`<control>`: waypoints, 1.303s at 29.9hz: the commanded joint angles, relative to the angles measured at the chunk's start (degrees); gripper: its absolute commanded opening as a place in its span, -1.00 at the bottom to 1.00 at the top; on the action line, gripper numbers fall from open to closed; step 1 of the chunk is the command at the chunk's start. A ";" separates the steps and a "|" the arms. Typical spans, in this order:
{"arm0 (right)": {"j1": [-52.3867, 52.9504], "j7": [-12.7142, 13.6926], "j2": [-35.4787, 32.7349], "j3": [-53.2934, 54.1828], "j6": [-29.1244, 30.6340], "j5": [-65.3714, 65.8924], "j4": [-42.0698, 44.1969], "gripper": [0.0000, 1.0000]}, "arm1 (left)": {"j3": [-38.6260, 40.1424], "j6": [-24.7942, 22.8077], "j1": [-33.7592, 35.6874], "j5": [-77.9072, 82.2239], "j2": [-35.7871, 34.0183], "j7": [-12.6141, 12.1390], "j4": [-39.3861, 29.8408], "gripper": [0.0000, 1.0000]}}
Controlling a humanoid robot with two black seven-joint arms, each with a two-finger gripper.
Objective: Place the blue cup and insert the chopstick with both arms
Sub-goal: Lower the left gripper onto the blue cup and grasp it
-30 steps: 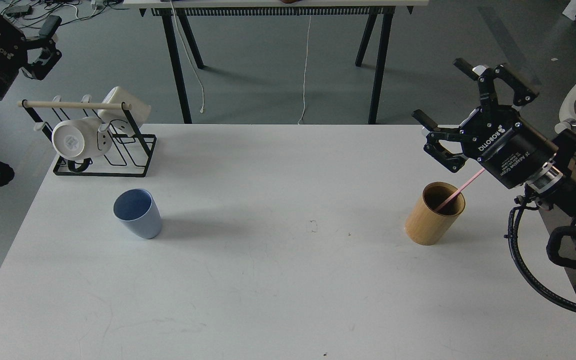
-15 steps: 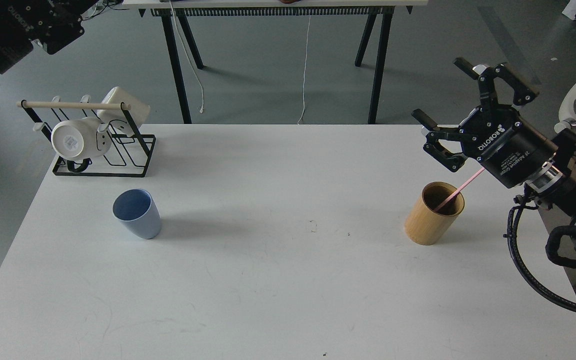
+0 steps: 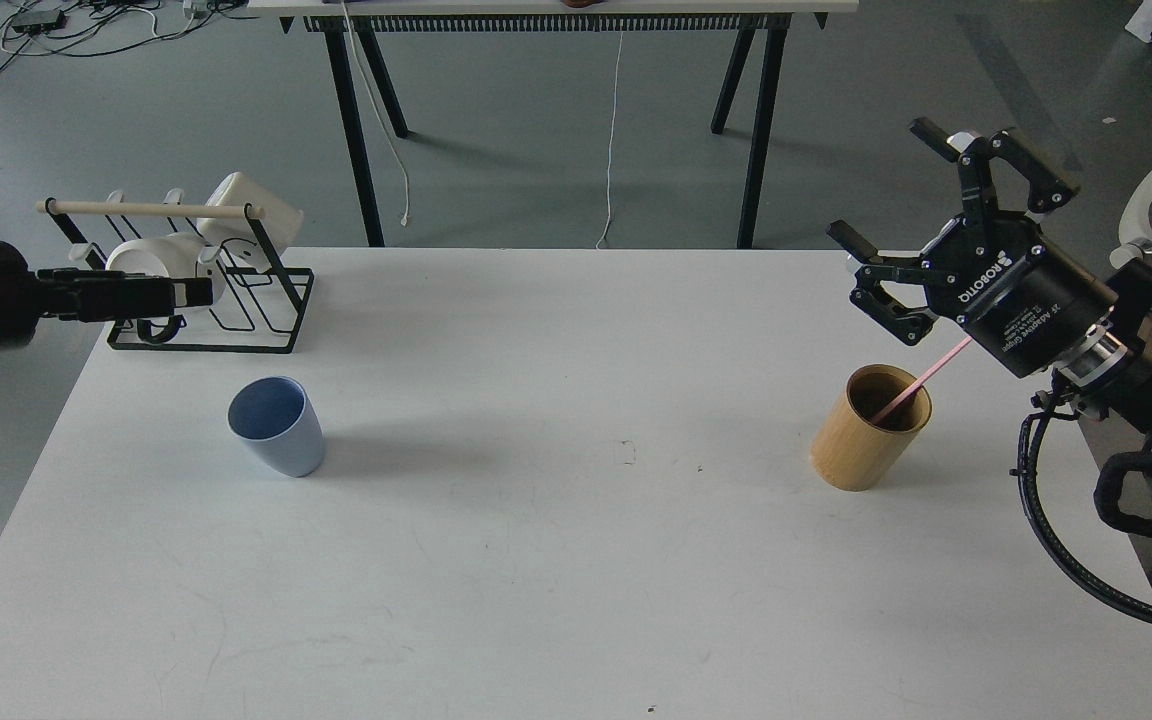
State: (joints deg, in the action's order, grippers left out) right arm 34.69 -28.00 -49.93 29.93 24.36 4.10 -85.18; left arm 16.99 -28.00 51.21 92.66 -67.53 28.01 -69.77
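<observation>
The blue cup (image 3: 276,426) stands upright on the left part of the white table (image 3: 576,560). The pink chopstick (image 3: 924,379) leans in a tan bamboo cylinder (image 3: 861,450) at the right; its upper end is hidden behind my right wrist. My right gripper (image 3: 881,180) is open and empty, raised above the cylinder and pointing up-left. My left gripper (image 3: 191,293) reaches in level from the left edge, in front of the mug rack and above the blue cup. It is dark and seen side-on, so its fingers cannot be told apart.
A black wire rack (image 3: 236,320) with a wooden rod and white mugs (image 3: 254,210) stands at the table's back left. A black-legged table (image 3: 556,120) stands on the floor beyond. Cables hang at the right edge by my right arm.
My left arm has swung down from the top left corner and now lies level in front of the mug rack, pointing right. The right arm, cup and chopstick have not moved.
</observation>
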 commanded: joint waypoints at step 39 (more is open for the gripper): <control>-1.11 0.00 -1.13 -0.49 0.07 1.43 0.80 0.88 | -4.86 0.00 -5.41 5.95 24.64 -0.01 27.23 0.93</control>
State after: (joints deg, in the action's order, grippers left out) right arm 33.84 -28.00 -51.05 29.47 24.43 5.54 -84.36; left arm 12.16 -28.00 46.42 98.68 -43.28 28.00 -42.87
